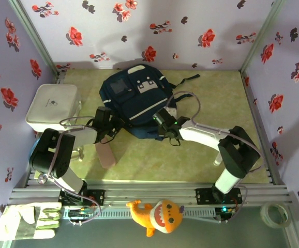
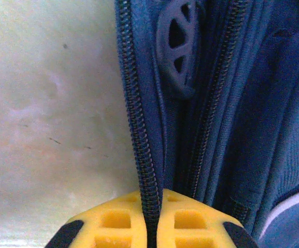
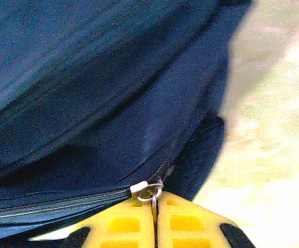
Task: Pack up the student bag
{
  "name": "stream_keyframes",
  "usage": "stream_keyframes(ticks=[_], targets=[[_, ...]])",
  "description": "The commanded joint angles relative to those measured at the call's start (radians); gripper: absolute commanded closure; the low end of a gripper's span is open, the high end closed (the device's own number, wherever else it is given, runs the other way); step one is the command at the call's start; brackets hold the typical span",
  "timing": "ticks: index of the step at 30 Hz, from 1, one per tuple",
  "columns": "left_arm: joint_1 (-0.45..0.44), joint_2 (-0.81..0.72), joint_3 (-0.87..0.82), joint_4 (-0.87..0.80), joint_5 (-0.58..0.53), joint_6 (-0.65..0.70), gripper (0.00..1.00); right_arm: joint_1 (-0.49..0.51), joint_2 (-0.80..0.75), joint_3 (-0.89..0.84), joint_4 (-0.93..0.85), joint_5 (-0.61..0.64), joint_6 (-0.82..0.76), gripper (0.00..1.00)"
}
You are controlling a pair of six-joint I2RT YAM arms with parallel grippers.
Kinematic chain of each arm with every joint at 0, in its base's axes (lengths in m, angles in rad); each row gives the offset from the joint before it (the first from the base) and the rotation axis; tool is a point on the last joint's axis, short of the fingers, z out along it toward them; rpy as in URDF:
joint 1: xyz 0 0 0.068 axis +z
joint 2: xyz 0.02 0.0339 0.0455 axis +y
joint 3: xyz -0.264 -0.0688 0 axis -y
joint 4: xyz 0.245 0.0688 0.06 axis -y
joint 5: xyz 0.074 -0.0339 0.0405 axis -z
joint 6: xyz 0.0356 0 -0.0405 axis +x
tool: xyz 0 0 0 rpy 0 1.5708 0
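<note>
The top external camera looks steeply down from above and behind the arm bases onto the pale green table [image 1: 211, 98] and large navy-blue fabric backpack [image 1: 136, 98]. The wrist cameras look forward past the left gripper [image 2: 152, 209] and right gripper [image 3: 155, 206], very close on the backpack's near edge, which all views share.

Both arms are bent at the elbow and reach in toward the middle of the worktop. The left gripper [image 2: 152, 219] has its yellow jaws pinched tight on the student bag [image 2: 253, 129], along the zip. The right gripper [image 3: 154, 217] is clamped just as tight on the zipper pull [image 3: 150, 192].
</note>
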Motion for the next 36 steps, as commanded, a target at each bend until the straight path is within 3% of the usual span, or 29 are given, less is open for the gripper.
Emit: stream_keyframes(ticks=[1,5,10,17,21,27,31,36], targets=[[0.013,-0.064,0.020,-0.065,-0.035,0.069,1.00,-0.049,-0.066,-0.035,-0.159,0.218,0.066,0.98],[-0.002,-0.092,0.052,-0.138,-0.027,0.134,1.00,-0.037,-0.120,-0.085,-0.148,0.158,0.054,0.99],[-0.001,-0.063,0.114,-0.193,-0.029,0.215,1.00,0.057,-0.189,-0.144,-0.061,0.012,0.006,1.00],[0.004,0.109,0.341,-0.313,-0.004,0.378,0.96,0.158,-0.177,-0.225,0.248,-0.339,0.024,1.00],[0.021,0.193,0.458,-0.377,0.005,0.410,0.93,0.196,-0.103,-0.171,0.325,-0.360,0.036,1.00],[0.089,0.142,0.427,-0.408,-0.035,0.384,0.69,0.201,-0.007,-0.026,0.322,-0.308,0.004,1.00],[0.138,0.048,0.350,-0.445,-0.041,0.373,0.52,0.202,0.078,0.072,0.330,-0.341,-0.023,1.00],[0.142,-0.028,0.295,-0.528,-0.001,0.381,0.41,0.202,0.162,0.152,0.350,-0.375,-0.029,1.00]])
